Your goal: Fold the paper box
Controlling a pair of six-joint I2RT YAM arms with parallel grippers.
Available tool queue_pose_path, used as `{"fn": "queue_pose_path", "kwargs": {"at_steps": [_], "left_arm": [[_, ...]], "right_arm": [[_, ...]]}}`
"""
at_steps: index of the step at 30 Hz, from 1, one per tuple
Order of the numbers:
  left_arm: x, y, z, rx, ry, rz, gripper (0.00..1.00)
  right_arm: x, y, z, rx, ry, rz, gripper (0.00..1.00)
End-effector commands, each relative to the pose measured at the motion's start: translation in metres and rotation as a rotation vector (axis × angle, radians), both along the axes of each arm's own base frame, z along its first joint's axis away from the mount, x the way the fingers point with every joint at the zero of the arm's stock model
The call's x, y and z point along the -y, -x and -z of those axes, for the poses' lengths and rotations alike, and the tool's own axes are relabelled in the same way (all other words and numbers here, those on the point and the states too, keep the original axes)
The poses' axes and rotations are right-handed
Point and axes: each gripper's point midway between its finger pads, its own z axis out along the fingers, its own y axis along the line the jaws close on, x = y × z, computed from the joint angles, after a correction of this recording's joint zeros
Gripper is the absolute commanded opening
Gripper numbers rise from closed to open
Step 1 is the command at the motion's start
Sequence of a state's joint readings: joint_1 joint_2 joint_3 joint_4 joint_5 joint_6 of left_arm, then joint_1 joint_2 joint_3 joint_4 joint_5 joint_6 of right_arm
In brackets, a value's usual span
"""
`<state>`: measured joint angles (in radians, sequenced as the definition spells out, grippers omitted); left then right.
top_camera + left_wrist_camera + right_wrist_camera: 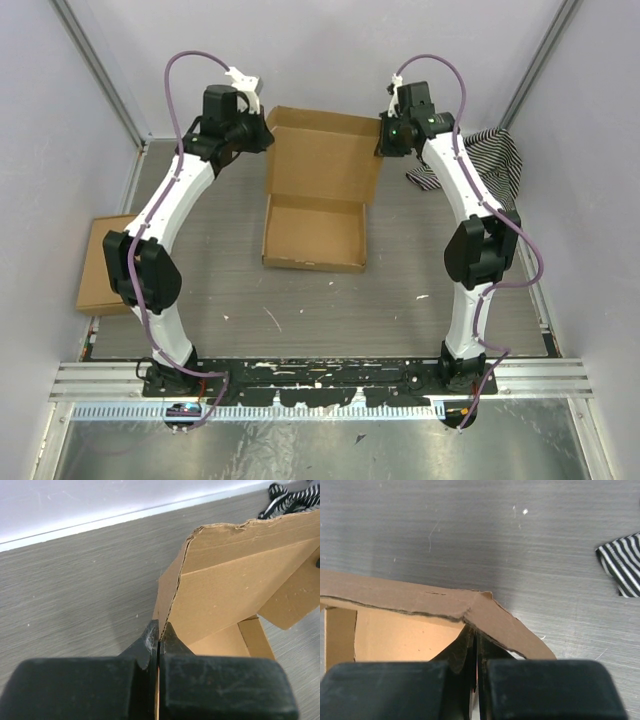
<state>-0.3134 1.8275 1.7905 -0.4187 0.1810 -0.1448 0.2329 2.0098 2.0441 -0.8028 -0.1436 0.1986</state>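
Note:
The brown paper box (315,235) sits mid-table with its shallow tray toward me and its lid (325,155) raised behind it. My left gripper (262,132) is shut on the lid's left side flap; the left wrist view shows the cardboard edge (172,600) pinched between the fingers (150,637). My right gripper (384,137) is shut on the lid's right side flap; the right wrist view shows its fingers under the folded top corner (480,605) of the box.
A flat oblong brown cardboard piece (103,262) lies at the left table edge. A black-and-white striped cloth (490,158) lies at the back right, also in the right wrist view (622,562). Grey walls enclose the table.

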Motion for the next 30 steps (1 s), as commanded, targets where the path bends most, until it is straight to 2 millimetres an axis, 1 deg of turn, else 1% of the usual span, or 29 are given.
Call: {"fn": "queue_pose_path", "kwargs": {"at_steps": [1,3,5,6,7,10,12,14,17,19,23,27,30], "left_arm": [[0.01,-0.012,-0.033,0.048,0.079,-0.037,0.0],[0.011,-0.016,-0.037,0.05,0.097,-0.046,0.0],[0.013,-0.02,-0.041,0.051,0.116,-0.061,0.02],[0.014,-0.022,-0.042,0.051,0.127,-0.066,0.04],[0.016,-0.024,-0.043,0.049,0.144,-0.069,0.06],[0.023,-0.029,-0.042,0.037,0.191,-0.076,0.15],[0.026,-0.03,-0.034,0.014,0.212,-0.079,0.18],[0.03,-0.027,-0.024,-0.014,0.219,-0.072,0.19],[0.032,-0.02,-0.008,-0.051,0.215,-0.07,0.19],[0.031,-0.014,0.006,-0.078,0.2,-0.075,0.19],[0.022,-0.002,0.024,-0.102,0.155,-0.091,0.18],[0.013,0.009,0.034,-0.109,0.114,-0.097,0.18],[0.009,0.018,0.035,-0.111,0.106,-0.097,0.18]], "right_arm": [[0.009,-0.029,-0.066,0.217,-0.013,0.107,0.01],[0.013,-0.036,-0.081,0.28,-0.013,0.133,0.01],[0.016,-0.041,-0.095,0.338,-0.02,0.156,0.01],[0.016,-0.043,-0.104,0.375,-0.027,0.165,0.01],[0.016,-0.045,-0.11,0.406,-0.03,0.173,0.01],[0.012,-0.048,-0.121,0.497,-0.034,0.185,0.01],[0.005,-0.048,-0.119,0.527,-0.018,0.186,0.01],[-0.002,-0.045,-0.112,0.543,0.007,0.184,0.02],[-0.012,-0.035,-0.109,0.592,0.039,0.193,0.02],[-0.013,-0.029,-0.103,0.618,0.058,0.211,0.02],[-0.014,-0.02,-0.087,0.62,0.07,0.234,0.02],[-0.01,-0.012,-0.071,0.597,0.063,0.256,0.02],[-0.01,-0.004,-0.059,0.565,0.034,0.272,0.02]]}}
